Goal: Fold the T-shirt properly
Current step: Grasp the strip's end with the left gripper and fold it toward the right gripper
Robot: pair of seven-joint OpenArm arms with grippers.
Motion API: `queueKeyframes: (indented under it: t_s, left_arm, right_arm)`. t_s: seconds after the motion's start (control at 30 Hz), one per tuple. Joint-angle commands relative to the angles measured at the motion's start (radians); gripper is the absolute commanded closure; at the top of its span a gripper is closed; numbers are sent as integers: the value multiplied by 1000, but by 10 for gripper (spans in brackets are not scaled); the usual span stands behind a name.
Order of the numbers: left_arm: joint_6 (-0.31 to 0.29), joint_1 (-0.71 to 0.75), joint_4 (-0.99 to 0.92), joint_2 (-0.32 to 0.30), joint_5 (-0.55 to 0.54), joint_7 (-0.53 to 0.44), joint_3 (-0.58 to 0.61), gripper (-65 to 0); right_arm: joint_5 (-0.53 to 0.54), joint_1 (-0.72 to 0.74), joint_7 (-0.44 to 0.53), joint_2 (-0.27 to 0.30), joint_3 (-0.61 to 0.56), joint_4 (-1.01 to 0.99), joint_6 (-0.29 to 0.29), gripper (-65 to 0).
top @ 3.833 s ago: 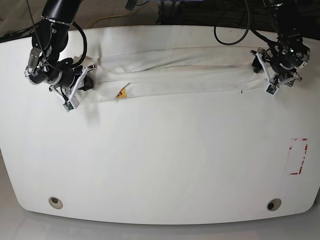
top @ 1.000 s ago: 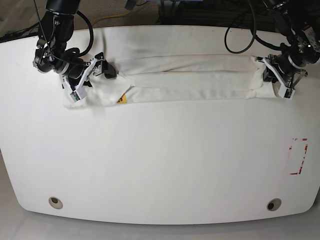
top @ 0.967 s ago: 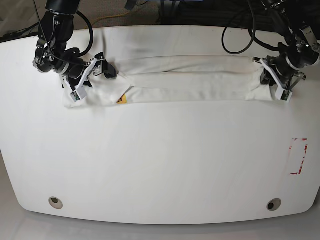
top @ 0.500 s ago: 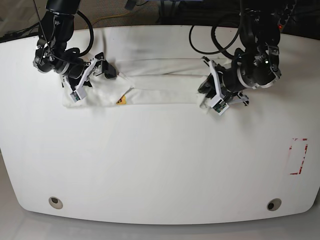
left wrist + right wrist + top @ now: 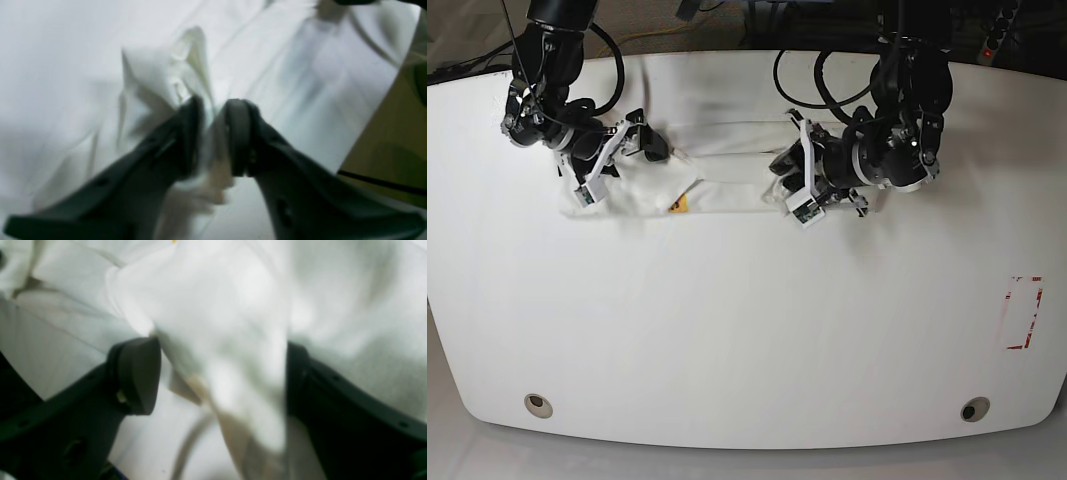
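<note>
White cotton lies bunched in a long band across the far part of the surface (image 5: 747, 330): the T-shirt (image 5: 727, 170), with a small yellow-orange bit of print showing near its left end. At that left end the right claw (image 5: 612, 160) sits over the cloth; the right wrist view shows its jaws spread wide apart, a thick fold of the T-shirt (image 5: 220, 340) hanging between them without being pinched. Further right, near the middle of the band, the left claw (image 5: 799, 195) has its jaws nearly together, clamping a gathered ridge of the T-shirt (image 5: 173, 76), as the blurred left wrist view shows
</note>
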Motion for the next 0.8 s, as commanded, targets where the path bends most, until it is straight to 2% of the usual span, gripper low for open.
queueKeyframes:
  t_s: [0.0, 0.17, 0.2, 0.3, 0.43, 0.6, 0.67, 0.77]
  left_arm:
    - [-1, -13, 13, -2, -19, -19, 13, -237]
    - [-1, -29, 15, 4, -4, -18, 42, -329]
    - [33, -32, 19, 4, 2, -16, 55, -365]
    - [114, -39, 67, 6, -9, -16, 98, -414]
    - [119, -38, 153, -5, -53, -16, 128, -421]
    - [119, -35, 145, -68, -55, -16, -18, -421]
    - [119, -29, 134, -89, -55, -16, -94, -421]
    - [119, 17, 134, -148, -61, -19, -142, -421]
  right_arm:
    - [-15, 2, -27, 8, 0, 6, -6, -488]
    - [-10, 13, -28, 6, 2, 7, -6, -488]
    - [-9, 13, -28, 6, 3, 7, -6, -488]
    - [-9, 14, -28, 8, 3, 7, -6, -488]
    - [-7, 16, -31, 9, 5, 26, -6, -488]
    - [4, 16, -38, 6, 18, 165, -6, -488]
    - [47, 23, -68, 6, 60, 225, -6, -491]
    - [102, 63, -146, 6, 153, 256, -6, -493]
